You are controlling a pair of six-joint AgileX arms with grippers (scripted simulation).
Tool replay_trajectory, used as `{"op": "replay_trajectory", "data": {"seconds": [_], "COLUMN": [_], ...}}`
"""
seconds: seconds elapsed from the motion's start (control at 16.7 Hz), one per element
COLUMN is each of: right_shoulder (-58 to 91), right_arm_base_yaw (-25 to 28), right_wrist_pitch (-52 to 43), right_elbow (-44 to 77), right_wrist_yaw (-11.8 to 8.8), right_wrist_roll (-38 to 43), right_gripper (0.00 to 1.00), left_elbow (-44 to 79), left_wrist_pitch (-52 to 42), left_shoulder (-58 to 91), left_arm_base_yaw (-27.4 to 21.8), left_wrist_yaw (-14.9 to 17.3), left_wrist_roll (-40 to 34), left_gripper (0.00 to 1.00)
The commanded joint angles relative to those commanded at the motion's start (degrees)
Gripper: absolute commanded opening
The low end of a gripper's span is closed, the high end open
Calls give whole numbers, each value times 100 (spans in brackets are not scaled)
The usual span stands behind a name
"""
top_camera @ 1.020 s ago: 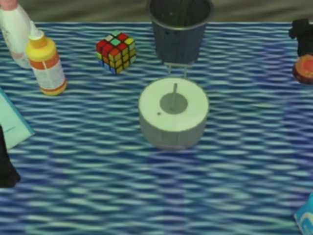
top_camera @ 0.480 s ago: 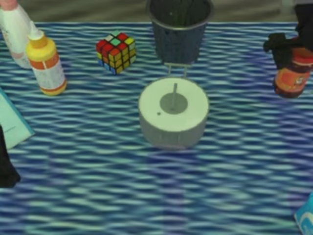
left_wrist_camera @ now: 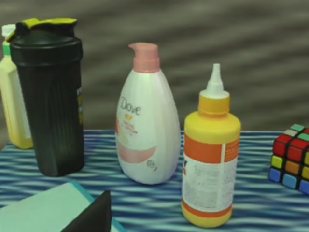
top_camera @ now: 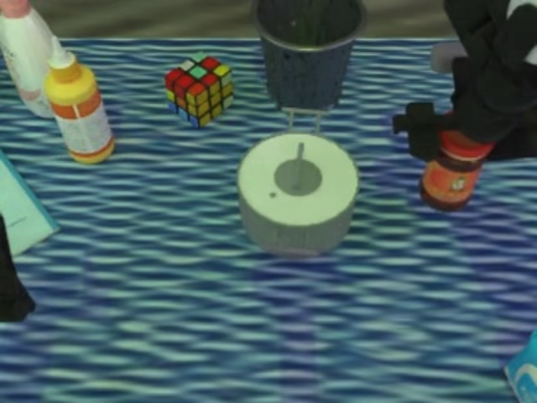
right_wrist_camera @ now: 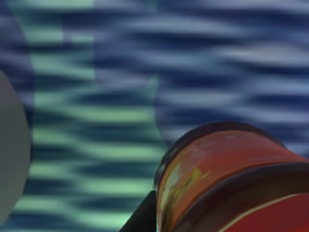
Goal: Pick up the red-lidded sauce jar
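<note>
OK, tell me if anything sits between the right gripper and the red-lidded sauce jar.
Nothing visible does. The right gripper is already at the red-lidded sauce jar, closed around its lid at the table's right side. The white round stand sits apart, toward the middle. The left arm is parked at the left edge.

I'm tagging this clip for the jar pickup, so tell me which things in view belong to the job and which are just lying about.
Part of the job:
- red-lidded sauce jar, at the table's right
- right gripper, shut on its lid

Just lying about:
- Rubik's cube
- yellow-capped bottle
- Dove bottle
- black shaker
- dark bin
- white round block
- left gripper, parked at the left edge
</note>
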Motion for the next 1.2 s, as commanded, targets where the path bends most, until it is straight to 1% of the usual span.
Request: {"op": "replay_trajectory", "data": {"seconds": [0.24, 0.66, 0.96, 1.2], "right_shoulder": [37, 445, 484, 484], "right_arm_base_yaw": [-22, -27, -28, -28], "right_wrist_pitch": [4, 877, 960, 960], "right_elbow": [4, -434, -474, -474], "right_wrist_yaw": [-20, -4, -3, -3], "right_wrist_roll": [-1, -20, -21, -21], "right_gripper": [0, 0, 0, 30], "left_elbow": [0, 0, 0, 0], "left_wrist_pitch": [0, 0, 0, 0], "left_shoulder": [0, 0, 0, 0], "left_arm_base_yaw": [0, 0, 0, 0], "left_wrist_yaw": [0, 0, 0, 0], "left_wrist_roll": [0, 0, 0, 0], "left_gripper": [100, 100, 100, 100]}}
